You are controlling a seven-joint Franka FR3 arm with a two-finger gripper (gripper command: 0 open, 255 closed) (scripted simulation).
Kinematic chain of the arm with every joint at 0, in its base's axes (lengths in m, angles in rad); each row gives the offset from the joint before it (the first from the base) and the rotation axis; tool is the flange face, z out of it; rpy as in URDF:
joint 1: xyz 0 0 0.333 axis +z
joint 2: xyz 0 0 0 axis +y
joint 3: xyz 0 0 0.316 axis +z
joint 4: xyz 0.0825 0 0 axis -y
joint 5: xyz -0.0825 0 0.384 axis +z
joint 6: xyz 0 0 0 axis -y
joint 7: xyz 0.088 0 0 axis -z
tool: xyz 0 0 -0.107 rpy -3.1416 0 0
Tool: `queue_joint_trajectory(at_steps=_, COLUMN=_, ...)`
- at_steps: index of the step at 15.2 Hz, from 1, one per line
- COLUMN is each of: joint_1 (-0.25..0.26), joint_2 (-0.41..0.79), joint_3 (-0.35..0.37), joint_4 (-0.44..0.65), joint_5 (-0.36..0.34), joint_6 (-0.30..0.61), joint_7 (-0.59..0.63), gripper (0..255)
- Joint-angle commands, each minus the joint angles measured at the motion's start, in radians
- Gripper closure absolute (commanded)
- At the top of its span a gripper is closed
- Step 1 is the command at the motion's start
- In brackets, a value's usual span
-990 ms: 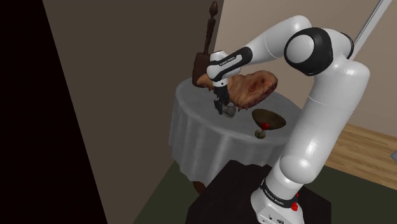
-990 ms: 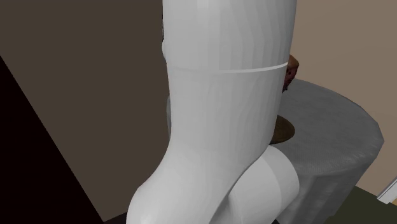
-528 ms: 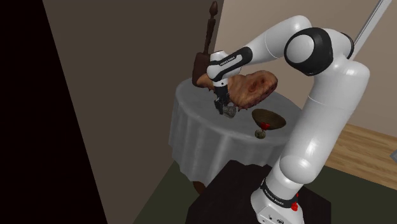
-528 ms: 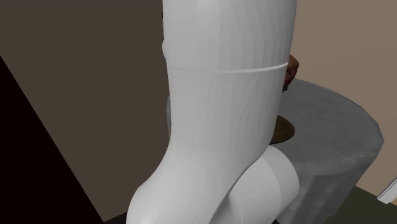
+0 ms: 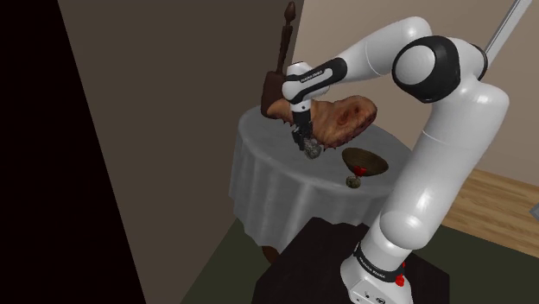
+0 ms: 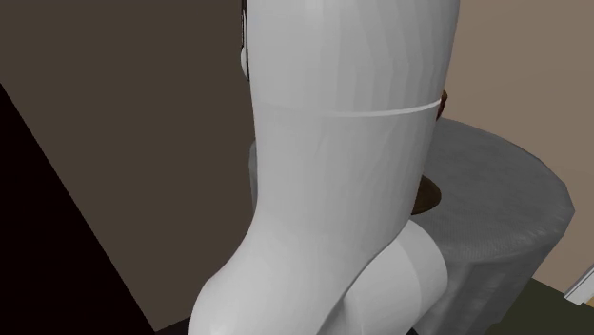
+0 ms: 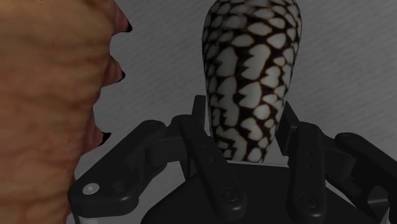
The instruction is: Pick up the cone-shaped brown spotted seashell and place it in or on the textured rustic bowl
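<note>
Wrist view: the black hand (image 7: 249,130) is clamped on the cone-shaped seashell (image 7: 245,70), its fingers (image 7: 202,149) pressing the shell's two sides. The shell is dark brown with white spots and points away from the palm, toward the grey cloth of the surface (image 7: 343,57). A large orange-brown ridged shell (image 7: 51,95) lies just beside the hand. Shoulder view: the dark stand (image 5: 315,259) stands nearest, and the white arm (image 5: 445,164) rises from it and reaches over the round, cloth-draped surface (image 5: 268,168). At the edge of the surface nearest the stand sits a small spotted object (image 5: 352,181); just behind it stands the brown bowl (image 5: 364,161), upright. The hand (image 5: 309,145) holds the seashell (image 5: 313,152) over the middle of the surface, apart from the bowl and seemingly clear of the cloth, though contact cannot be judged from this angle. Behind the hand lies the large shell (image 5: 344,121), and at the far edge stands a tall brown wooden object (image 5: 278,69). Second exterior view: the arm (image 6: 343,171) covers most of the surface (image 6: 504,190).
</note>
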Motion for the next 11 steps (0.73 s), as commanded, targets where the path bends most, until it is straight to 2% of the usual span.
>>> queue_joint_trajectory(at_steps=1, joint_1=0.001, joint_2=-0.009, joint_3=0.0, joint_4=0.018, joint_5=-0.001, joint_6=-0.026, joint_7=-0.003, gripper=255)
queue_joint_trajectory(at_steps=11, joint_1=0.006, joint_2=-0.055, joint_3=0.004, joint_4=0.103, joint_5=-0.009, joint_6=-0.155, joint_7=-0.015, gripper=255)
